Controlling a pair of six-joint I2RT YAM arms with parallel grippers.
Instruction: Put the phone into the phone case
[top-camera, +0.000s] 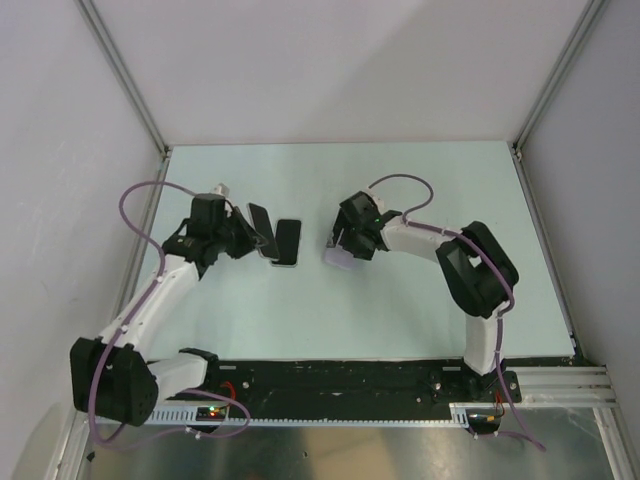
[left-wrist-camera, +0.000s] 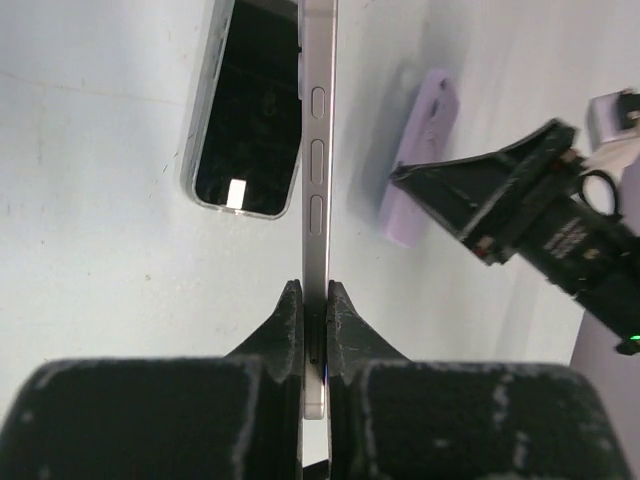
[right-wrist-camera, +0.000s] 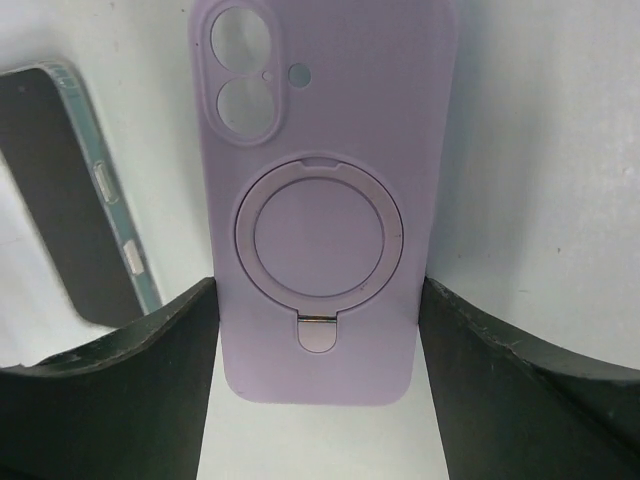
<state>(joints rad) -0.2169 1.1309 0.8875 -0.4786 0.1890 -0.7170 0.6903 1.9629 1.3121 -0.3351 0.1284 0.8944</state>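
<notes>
My left gripper (top-camera: 243, 236) is shut on the phone (top-camera: 260, 224) and holds it on edge above the table. In the left wrist view the phone (left-wrist-camera: 318, 170) shows as a thin pale side with three buttons, clamped at its near end between the fingers of my left gripper (left-wrist-camera: 315, 300). The lilac phone case (right-wrist-camera: 325, 200) lies back up, showing its ring stand and camera cut-out. My right gripper (right-wrist-camera: 318, 290) spans its near end, fingers against both long sides. In the top view the case (top-camera: 343, 259) is under my right gripper (top-camera: 350, 245).
A second dark phone in a clear case (top-camera: 286, 243) lies flat on the table just right of the held phone. It also shows in the left wrist view (left-wrist-camera: 245, 110) and in the right wrist view (right-wrist-camera: 70, 190). Grey walls enclose the table.
</notes>
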